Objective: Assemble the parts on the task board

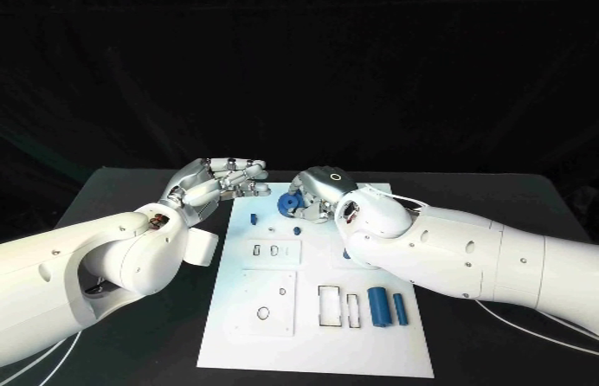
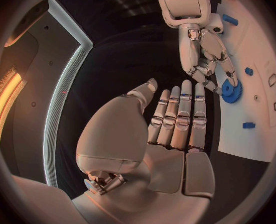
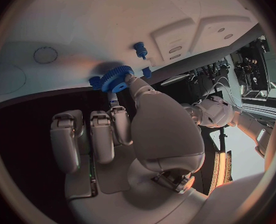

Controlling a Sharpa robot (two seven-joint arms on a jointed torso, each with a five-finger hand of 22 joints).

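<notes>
The white task board (image 1: pixel 318 317) lies in the middle of the black worktop (image 1: pixel 125 187); at its far edge the right hand (image 1: pixel 327 194) pinches a blue gear (image 1: pixel 290 202) between thumb and fingertip, holding it at the board's surface; whether the gear is seated on anything cannot be told. The left hand (image 1: pixel 215 181) hovers just off the board's far left corner, holding nothing, its fingers straight and lying close side by side. Near the right edge of the board two blue cylinders (image 1: pixel 378 305), one thick and one thin, lie side by side next to narrow rectangular recesses; two small blue pegs (image 1: pixel 254 219) stand just on the near side of the gear; further recesses are cut in raised panels on the board's left half.

The right wrist view shows the gear's teeth (image 3: pixel 116 78) and the thumb tip pressed against its side, with a small blue peg (image 3: pixel 140 49) standing close beyond it; the left wrist view shows the right hand's fingers (image 2: pixel 207 59) reaching down onto the gear (image 2: pixel 232 91) from the other side, with the left hand's own flat fingers (image 2: pixel 178 117) pointing toward it but apart from it.
</notes>
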